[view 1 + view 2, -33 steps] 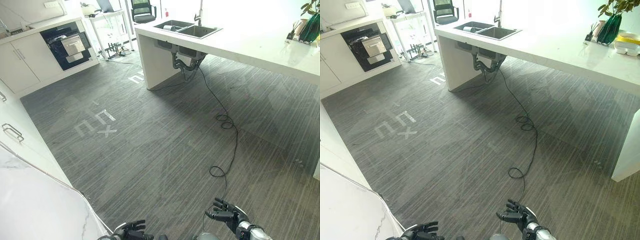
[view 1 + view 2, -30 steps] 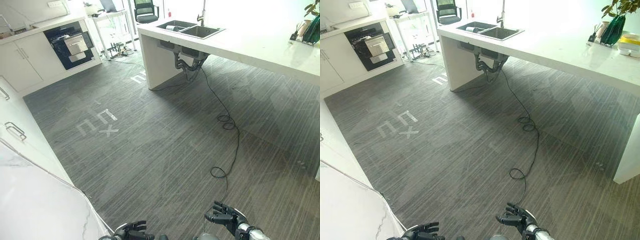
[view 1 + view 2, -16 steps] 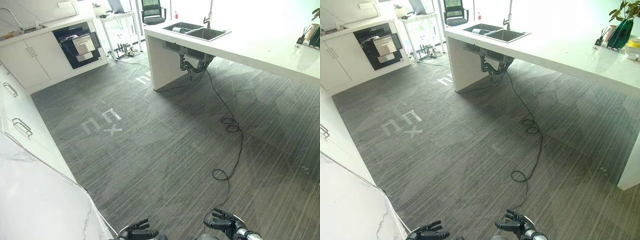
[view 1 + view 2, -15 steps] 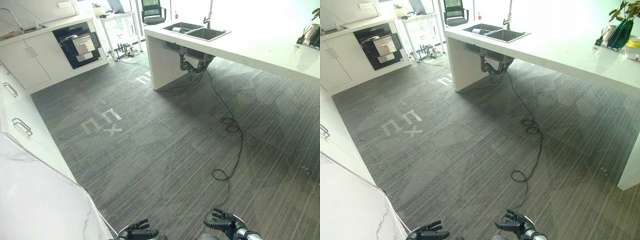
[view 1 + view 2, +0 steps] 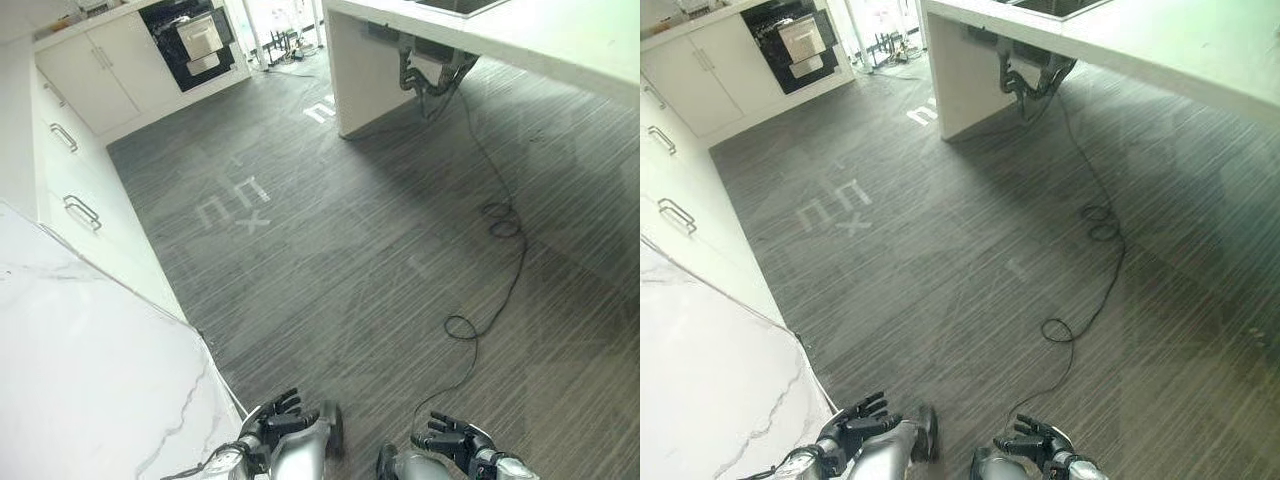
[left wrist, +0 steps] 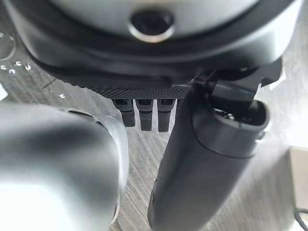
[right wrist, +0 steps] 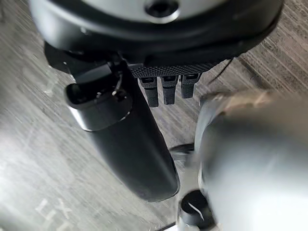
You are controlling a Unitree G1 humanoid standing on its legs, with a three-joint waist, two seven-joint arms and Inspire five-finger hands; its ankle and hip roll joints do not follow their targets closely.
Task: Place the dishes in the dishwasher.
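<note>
On my far left a white marble counter (image 5: 80,370) is cut off by the edge. My left hand (image 5: 272,420) hangs low, fingers loose, holding nothing. The dishwasher (image 5: 196,38) stands open far ahead; its contents are indistinct. My right hand (image 5: 452,440) is likewise relaxed and empty.

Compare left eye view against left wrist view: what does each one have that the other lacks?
Left eye view adds the room: white cabinets, a dark built-in appliance, the island counter, tape marks, the marble countertop, and the right hand, open and empty. Left wrist view adds a close look at the fingers and thumb, straight and holding nothing. Both share the left hand and the grey striped floor.
</note>
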